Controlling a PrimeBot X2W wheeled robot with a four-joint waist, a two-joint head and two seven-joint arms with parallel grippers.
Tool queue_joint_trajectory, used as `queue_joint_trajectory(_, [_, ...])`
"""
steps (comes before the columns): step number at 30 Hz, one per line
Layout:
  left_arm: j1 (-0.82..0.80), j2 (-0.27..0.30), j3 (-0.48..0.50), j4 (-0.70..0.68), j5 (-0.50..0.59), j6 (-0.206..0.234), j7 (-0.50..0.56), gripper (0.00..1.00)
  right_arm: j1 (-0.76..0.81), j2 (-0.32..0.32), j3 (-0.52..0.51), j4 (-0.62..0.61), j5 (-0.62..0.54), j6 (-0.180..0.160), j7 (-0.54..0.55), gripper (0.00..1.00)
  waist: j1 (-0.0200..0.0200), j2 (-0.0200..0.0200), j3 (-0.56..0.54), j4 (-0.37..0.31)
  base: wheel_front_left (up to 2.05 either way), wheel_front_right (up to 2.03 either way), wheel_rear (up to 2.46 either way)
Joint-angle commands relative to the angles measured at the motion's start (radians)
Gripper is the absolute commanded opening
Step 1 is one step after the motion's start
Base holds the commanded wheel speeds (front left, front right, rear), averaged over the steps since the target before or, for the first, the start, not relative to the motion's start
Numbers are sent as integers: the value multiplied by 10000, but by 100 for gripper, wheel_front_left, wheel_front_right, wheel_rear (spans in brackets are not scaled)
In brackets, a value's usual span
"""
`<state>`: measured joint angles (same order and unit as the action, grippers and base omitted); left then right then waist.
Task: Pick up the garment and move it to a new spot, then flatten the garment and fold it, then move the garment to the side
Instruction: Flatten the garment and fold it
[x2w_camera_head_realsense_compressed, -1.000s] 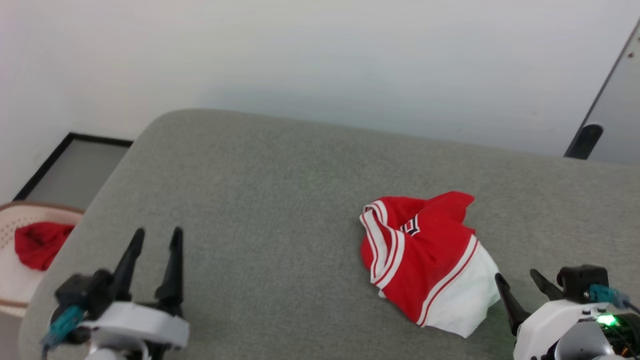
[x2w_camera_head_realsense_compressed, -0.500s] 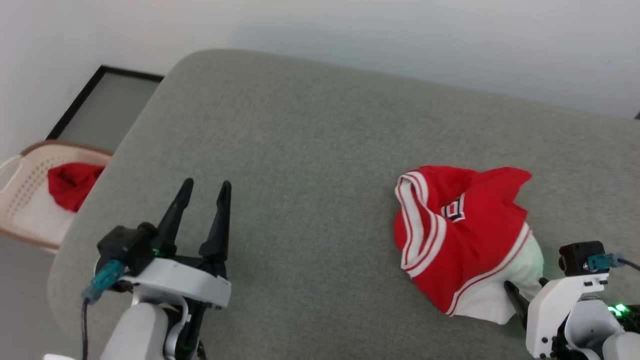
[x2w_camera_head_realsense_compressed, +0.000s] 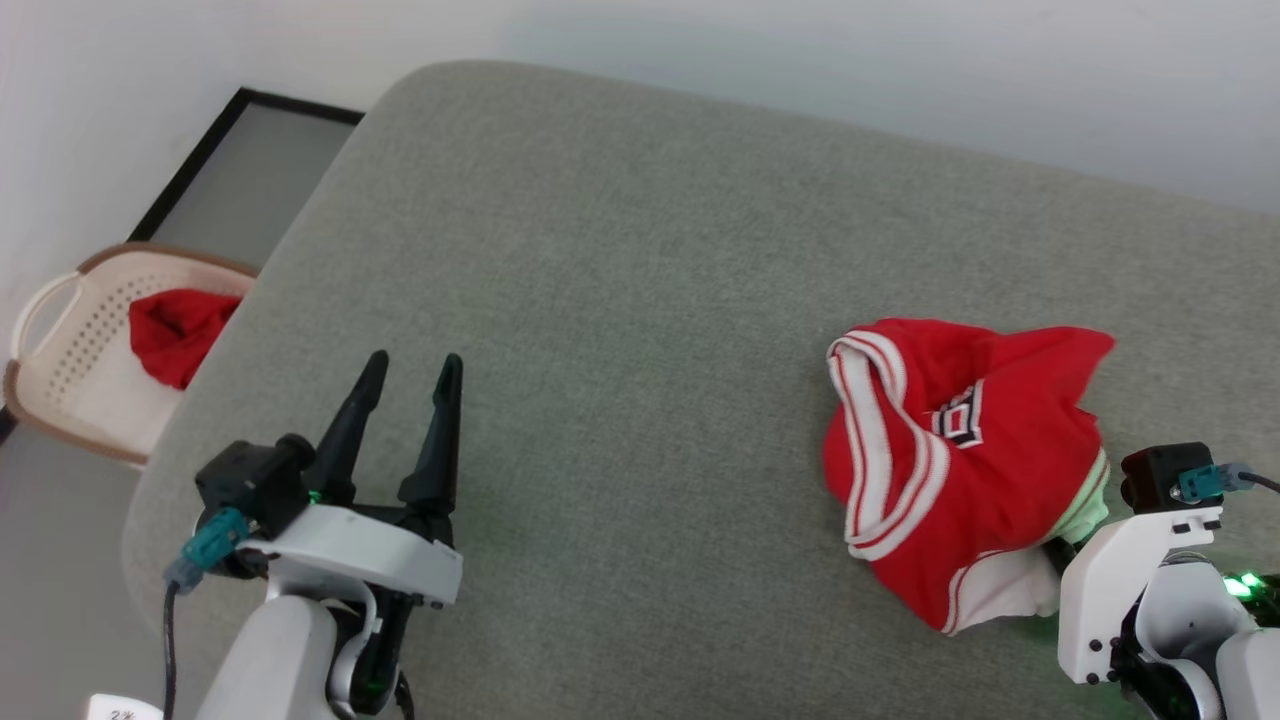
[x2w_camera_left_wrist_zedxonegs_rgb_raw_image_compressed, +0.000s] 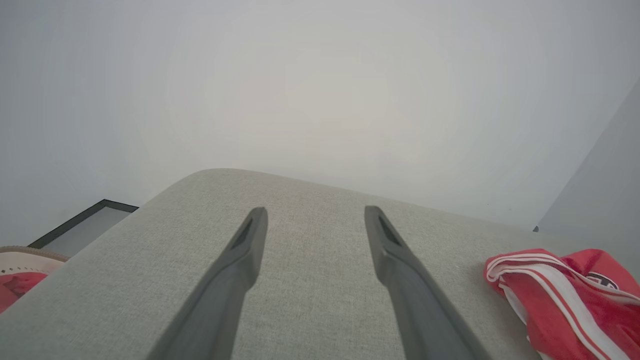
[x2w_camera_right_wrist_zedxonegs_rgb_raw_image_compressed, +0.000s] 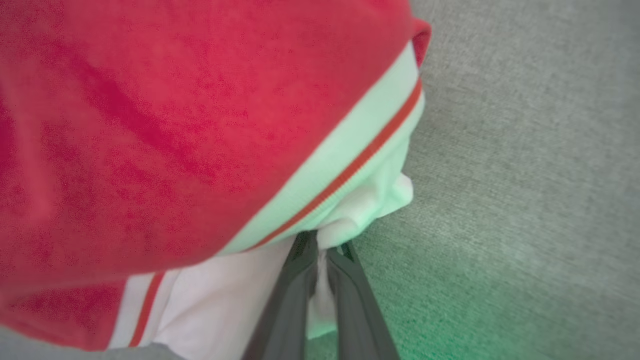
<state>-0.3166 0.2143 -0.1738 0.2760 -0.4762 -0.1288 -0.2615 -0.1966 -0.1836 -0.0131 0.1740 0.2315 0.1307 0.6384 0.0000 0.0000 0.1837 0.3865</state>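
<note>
Toward the right of the grey cushion (x2w_camera_head_realsense_compressed: 620, 300), the crumpled red jersey (x2w_camera_head_realsense_compressed: 940, 470) lies with its white sleeve clamped in the right gripper (x2w_camera_right_wrist_zedxonegs_rgb_raw_image_compressed: 325, 245); the left gripper (x2w_camera_head_realsense_compressed: 414, 360) hovers with fingers apart, empty

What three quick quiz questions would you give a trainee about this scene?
1. True or false: the left gripper is open and empty.
2. Which part of the garment does the right gripper pinch? A white edge, B black lettering, C striped collar.
3. Fill in: the small red bundle lies in the ___.
Key: 1 true; 2 A; 3 basket.
</note>
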Motion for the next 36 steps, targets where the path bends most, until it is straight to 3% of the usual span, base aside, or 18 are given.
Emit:
queue_joint_trajectory(1, [92, 64, 51, 49, -15, -36, -31, 100, 94, -53, -52, -65, 60, -1, 164, 0, 0, 0, -245, -224, 0, 0, 0])
queue_joint_trajectory(12, [312, 297, 115, 135, -134, -36, -31, 100, -65, -392, -678, -1387, 514, -1, 728, 0, 0, 0, -843, -921, 0, 0, 0])
queue_joint_trajectory(18, [372, 369, 35, 136, -181, -36, -31, 100, 132, -719, -1502, -1709, 388, -1, 913, 0, 0, 0, -983, -1231, 0, 0, 0])
queue_joint_trajectory(27, [375, 402, -120, 181, -305, -37, -31, 100, 782, -886, -3340, -1332, -14, -1, 1275, 0, 0, 0, -973, -1471, 0, 0, 0])
queue_joint_trajectory(36, [258, 472, -309, 285, -517, -35, -32, 100, 1149, -585, -4793, -241, -800, -3, 1150, 0, 0, 0, -815, -1613, 0, 0, 0])
